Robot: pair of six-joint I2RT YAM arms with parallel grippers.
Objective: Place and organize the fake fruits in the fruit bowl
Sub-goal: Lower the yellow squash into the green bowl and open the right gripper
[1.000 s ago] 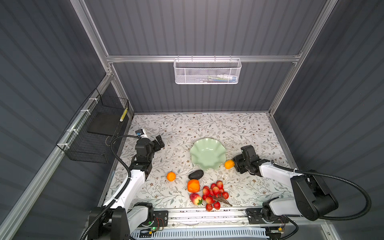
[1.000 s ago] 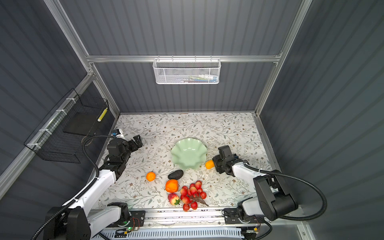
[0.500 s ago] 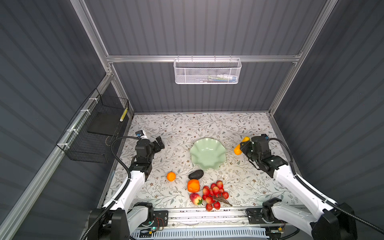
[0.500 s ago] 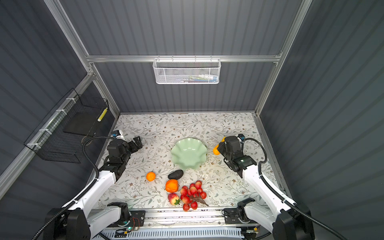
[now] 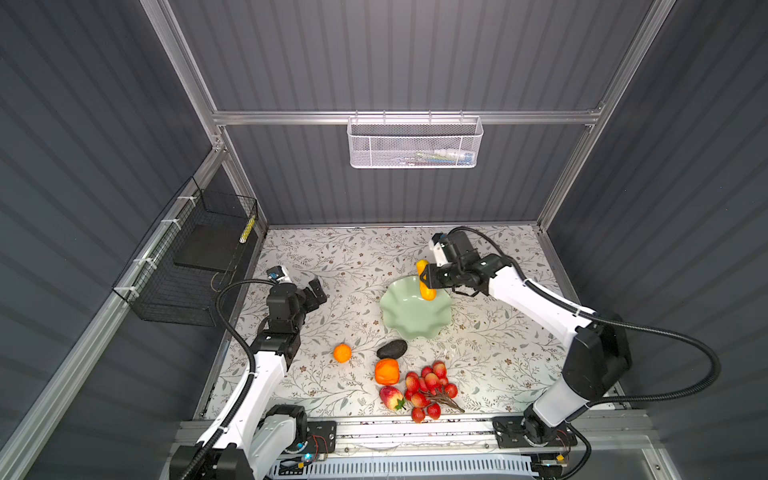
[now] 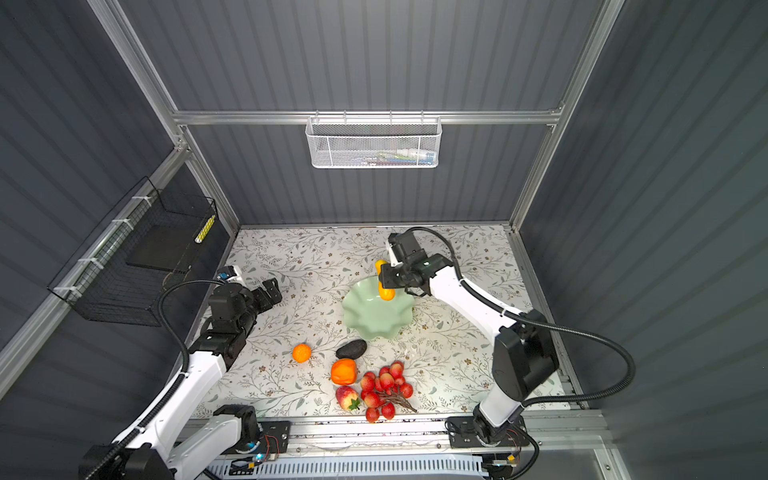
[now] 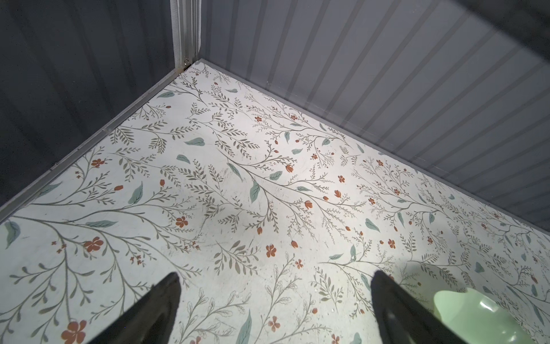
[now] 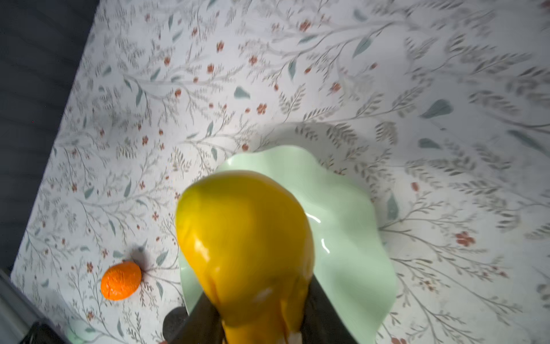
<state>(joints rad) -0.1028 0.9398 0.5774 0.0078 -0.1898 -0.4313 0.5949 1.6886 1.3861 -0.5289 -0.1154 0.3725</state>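
The right gripper point(image 5: 426, 276) is squeezing the long yellow fruit point(image 5: 429, 292), holding it over the edge of the fruit bowl point(image 5: 411, 320) so it can drop in. The left gripper point(image 5: 318, 291) is waiting off to the side, jaws wide and empty.

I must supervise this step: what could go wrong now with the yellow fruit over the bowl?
1. The right gripper holds the glossy yellow elongated plastic fruit by its narrower part; it may slip.
2. It seems to hang above the wavy rim of the pale green shallow bowl, not its middle; released here, it might roll out.
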